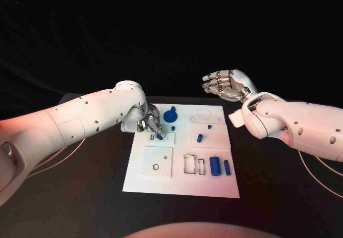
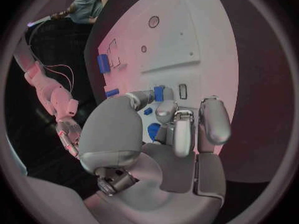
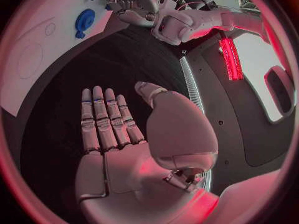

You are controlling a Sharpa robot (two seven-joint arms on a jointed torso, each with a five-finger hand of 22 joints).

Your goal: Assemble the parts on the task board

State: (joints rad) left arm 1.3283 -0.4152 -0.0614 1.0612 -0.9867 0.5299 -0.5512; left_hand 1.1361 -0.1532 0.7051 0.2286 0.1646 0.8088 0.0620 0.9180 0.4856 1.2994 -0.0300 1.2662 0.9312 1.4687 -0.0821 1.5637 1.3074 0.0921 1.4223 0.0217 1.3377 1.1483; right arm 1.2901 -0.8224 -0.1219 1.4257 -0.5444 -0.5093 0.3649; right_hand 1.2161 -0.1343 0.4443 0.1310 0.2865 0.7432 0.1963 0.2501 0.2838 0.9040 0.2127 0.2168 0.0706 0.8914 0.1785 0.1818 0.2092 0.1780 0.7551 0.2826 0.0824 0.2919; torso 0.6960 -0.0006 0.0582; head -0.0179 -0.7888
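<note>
Head view gives you the clearest layout: the task board [image 1: 182, 153] lies in the middle of the black table [image 1: 286, 188], and the left hand [image 1: 148, 120] is down over the board's upper left part, fingers curled around a small blue part [image 1: 159, 136] at its fingertips. In the left wrist view you can see that hand [image 2: 181, 129] bent over the board [image 2: 168, 40] with a blue part [image 2: 160, 92] at the fingertips and another blue piece [image 2: 153, 130] showing between the fingers, and it is grasping the part at the fingertips. The right hand [image 1: 225, 85] is raised off the board's upper right corner, well apart from every part; the right wrist view shows you its fingers [image 3: 102, 119] straight, side by side, and the palm bare, so it holds nothing. On the board you will find a large round blue part [image 1: 171, 116] near the top, just right of the left hand, a small blue peg [image 1: 200, 138] near the centre, and a thick blue cylinder [image 1: 214, 167] with a slimmer blue bar [image 1: 226, 167] beside it in the lower right area, next to a rectangular slot [image 1: 189, 164]. A square plate with round holes sits in the lower left part.
</note>
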